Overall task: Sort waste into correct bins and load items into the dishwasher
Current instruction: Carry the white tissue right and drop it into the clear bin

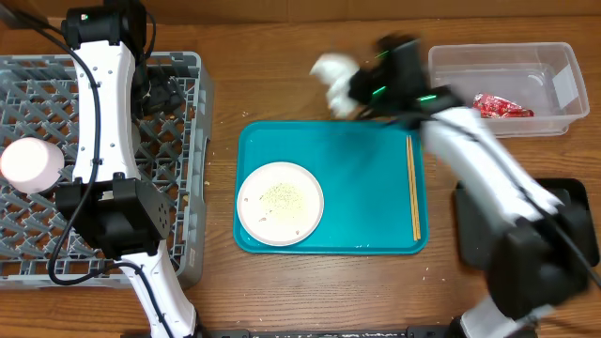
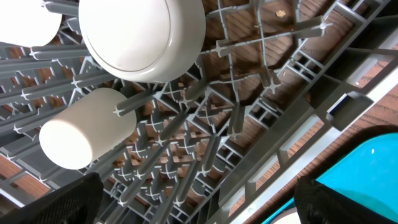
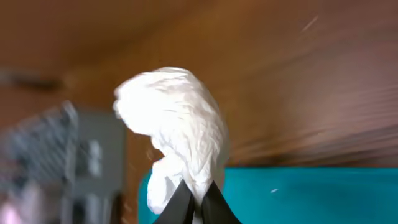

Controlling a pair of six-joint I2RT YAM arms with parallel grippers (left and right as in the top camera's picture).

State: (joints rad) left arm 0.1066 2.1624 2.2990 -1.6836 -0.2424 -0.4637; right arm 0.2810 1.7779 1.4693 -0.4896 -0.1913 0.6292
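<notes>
The right claw (image 3: 198, 202) is pressed together on the bottom edge of a crumpled white napkin (image 3: 174, 124), pinching it so the wad stands above the fingertips. From overhead, the napkin (image 1: 333, 75) hangs off the wooden surface (image 1: 272, 75), just past the far edge of the teal tray (image 1: 357, 188) and well left of the clear tub (image 1: 554, 117). A red wrapper (image 1: 502, 106) lies inside that tub. A black tray (image 1: 577, 195) sits at the right, partly hidden by the right arm. On the teal tray, a white plate (image 1: 300, 221) sits near the left end with rice crumbs (image 1: 280, 197) scattered on it, and a pair of chopsticks (image 1: 413, 188) lies along the right side. The left claw (image 2: 199, 202) is spread wide with nothing between its fingers, hovering over the grey dish rack (image 1: 38, 94). In the rack, a white bowl (image 2: 143, 37) rests upside down with a white cup (image 2: 87, 127) standing upside down just beside it, and overhead a white-pink bowl (image 1: 30, 164) shows near the rack's left wall.
</notes>
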